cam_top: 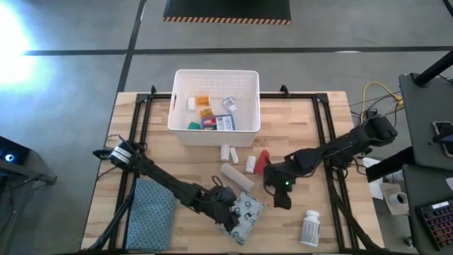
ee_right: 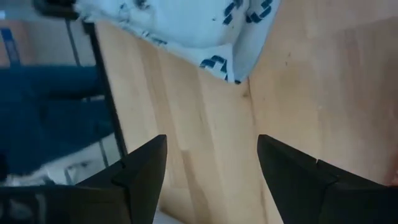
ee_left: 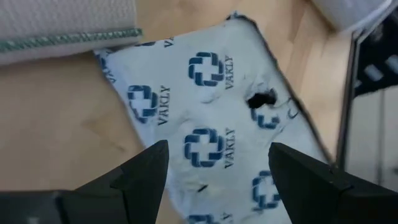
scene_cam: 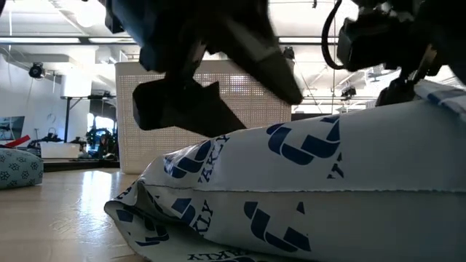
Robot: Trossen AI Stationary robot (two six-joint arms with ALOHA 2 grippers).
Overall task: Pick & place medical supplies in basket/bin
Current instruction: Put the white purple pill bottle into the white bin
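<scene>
The first-aid pouch (cam_top: 245, 212), white with blue crosses, lies flat near the table's near edge and fills the low view (scene_cam: 313, 189). My left gripper (ee_left: 217, 158) hovers open just above it, one finger over each side of its middle (ee_left: 208, 146). My right gripper (cam_top: 281, 200) is open over bare wood to the pouch's right; its wrist view shows only a pouch corner (ee_right: 217, 59). The white ribbed bin (cam_top: 182, 127) at the far edge holds several supplies. Three small white rolls (cam_top: 236, 176), a red tube (cam_top: 262, 161) and a white bottle (cam_top: 311, 228) lie on the table.
A folded blue-grey cloth (cam_top: 153, 212) lies left of the pouch, under my left arm. Black frame rails (cam_top: 322, 134) run along both sides of the table. Bare wood lies between the pouch and the bottle.
</scene>
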